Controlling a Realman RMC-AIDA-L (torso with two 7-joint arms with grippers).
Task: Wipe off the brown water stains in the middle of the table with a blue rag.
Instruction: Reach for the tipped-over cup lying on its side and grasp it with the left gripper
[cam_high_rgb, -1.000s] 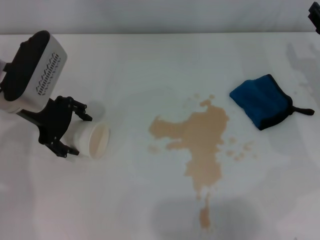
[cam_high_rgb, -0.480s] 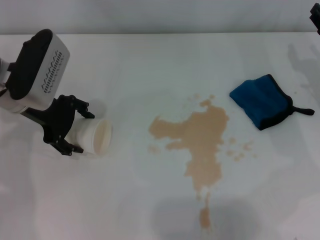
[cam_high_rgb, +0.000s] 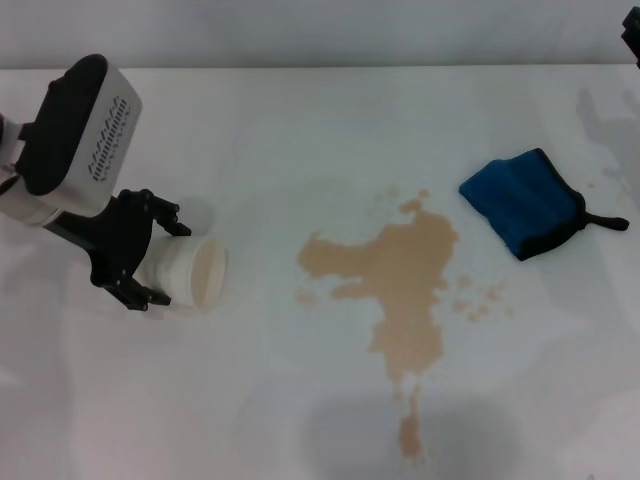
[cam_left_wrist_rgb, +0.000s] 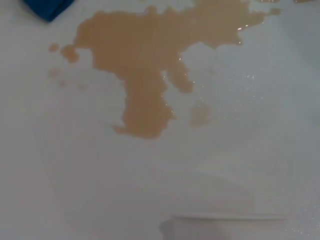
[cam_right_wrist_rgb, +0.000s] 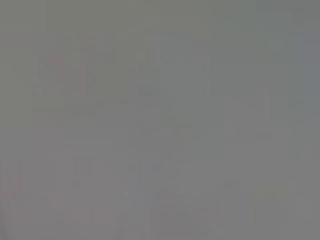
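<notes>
The brown water stains (cam_high_rgb: 410, 270) spread as a tan puddle with small drops in the middle of the white table (cam_high_rgb: 300, 130). They also show in the left wrist view (cam_left_wrist_rgb: 145, 55). The blue rag (cam_high_rgb: 520, 200), folded and edged in black, lies on the table right of and behind the stains. A corner of it shows in the left wrist view (cam_left_wrist_rgb: 47, 7). My left gripper (cam_high_rgb: 150, 262) is at the left, shut on a white paper cup (cam_high_rgb: 190, 275) lying on its side, mouth towards the stains. Of my right arm only a dark bit (cam_high_rgb: 632, 38) shows at the far right edge.
The cup's rim (cam_left_wrist_rgb: 225, 220) shows in the left wrist view, with the stains beyond it. The right wrist view is plain grey and shows nothing. The table's far edge runs along the back.
My left gripper has shifted slightly towards the middle and back with the cup, and the cup has turned a little. The rag and the stains have not moved.
</notes>
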